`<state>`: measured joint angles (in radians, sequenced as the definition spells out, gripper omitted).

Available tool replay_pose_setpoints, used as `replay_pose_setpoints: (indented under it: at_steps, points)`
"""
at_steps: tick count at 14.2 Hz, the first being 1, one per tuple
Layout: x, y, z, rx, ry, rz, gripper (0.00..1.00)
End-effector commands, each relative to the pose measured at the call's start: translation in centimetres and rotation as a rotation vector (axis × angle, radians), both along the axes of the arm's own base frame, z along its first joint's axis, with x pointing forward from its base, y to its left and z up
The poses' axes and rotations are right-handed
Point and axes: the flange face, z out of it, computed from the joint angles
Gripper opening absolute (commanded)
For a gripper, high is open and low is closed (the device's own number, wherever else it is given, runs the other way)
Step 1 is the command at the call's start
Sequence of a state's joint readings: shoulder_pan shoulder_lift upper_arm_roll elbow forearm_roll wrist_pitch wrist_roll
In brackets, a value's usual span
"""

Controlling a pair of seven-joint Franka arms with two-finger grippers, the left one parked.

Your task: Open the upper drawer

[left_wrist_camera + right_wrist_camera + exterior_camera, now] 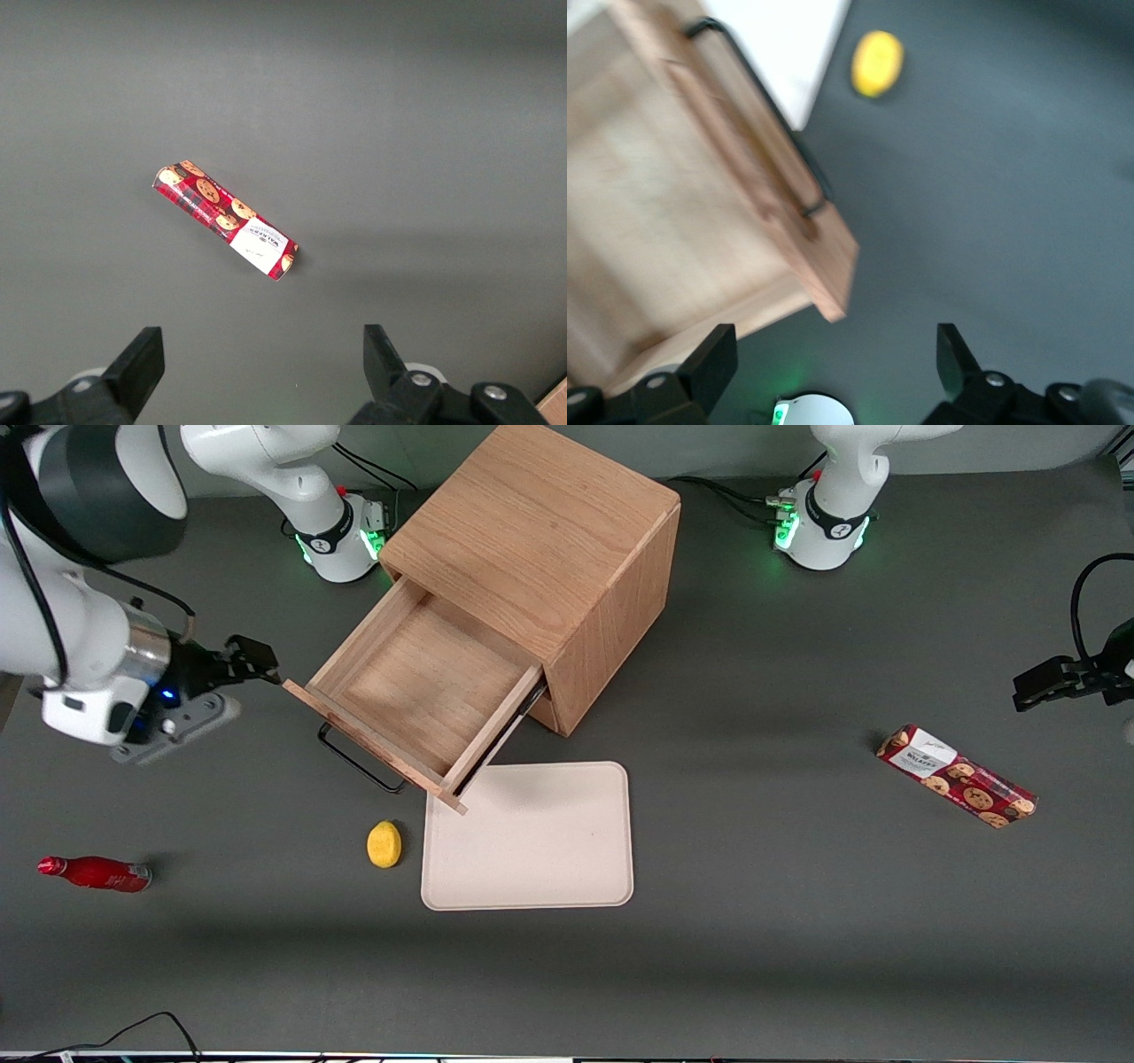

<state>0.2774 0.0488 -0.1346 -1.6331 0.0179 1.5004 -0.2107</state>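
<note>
The upper drawer [416, 700] of the cube-shaped oak cabinet [540, 540] stood pulled well out, its shallow wooden tray bare and open to view from above. Its thin black wire handle [354, 766] ran along the drawer front, on the face turned toward the front camera and the working arm's end of the table. The corner of the drawer front nearest the front camera overhung the edge of a cream tray [532, 841] lying flat on the dark grey table [797, 921].

The right arm's gripper [255, 657] hung just beside the drawer front's other corner — near it, but apart, gripping nothing. In the right wrist view the two black fingers [709, 363] stood spread wide with only table between them, so the jaws were released; that view was blurred, so how close they sat to the wood was hard to judge.

Judged from this, the opening itself looked done and the step in hand was letting go and drawing clear. The next move likely called only for lifting the gripper [833, 372] away without knocking the drawer front [766, 204] or catching the handle [757, 115].

Other things lay about the table: a small yellow lemon-like object [384, 844] just beside the cream tray, toward the working arm's end; a red bottle [96, 873] on its side farther toward that end; and a red cookie packet [957, 776] well apart, toward the parked arm's end.
</note>
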Motion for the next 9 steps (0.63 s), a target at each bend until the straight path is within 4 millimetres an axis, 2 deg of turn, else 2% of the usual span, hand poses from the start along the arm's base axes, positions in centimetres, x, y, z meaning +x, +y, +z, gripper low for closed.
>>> replay_pose_setpoints:
  at_steps: [1, 2, 6, 9]
  points:
    - [-3.0, -2.4, -0.2, -0.064, -0.036, -0.092, 1.0]
    - [-2.9, -4.4, -0.1, -0.062, -0.036, -0.115, 1.0]
    - [-3.0, -8.2, 0.5, -0.057, -0.045, -0.176, 1.0]
    - [-1.0, -11.7, 1.0, -0.063, -0.062, -0.244, 1.0]
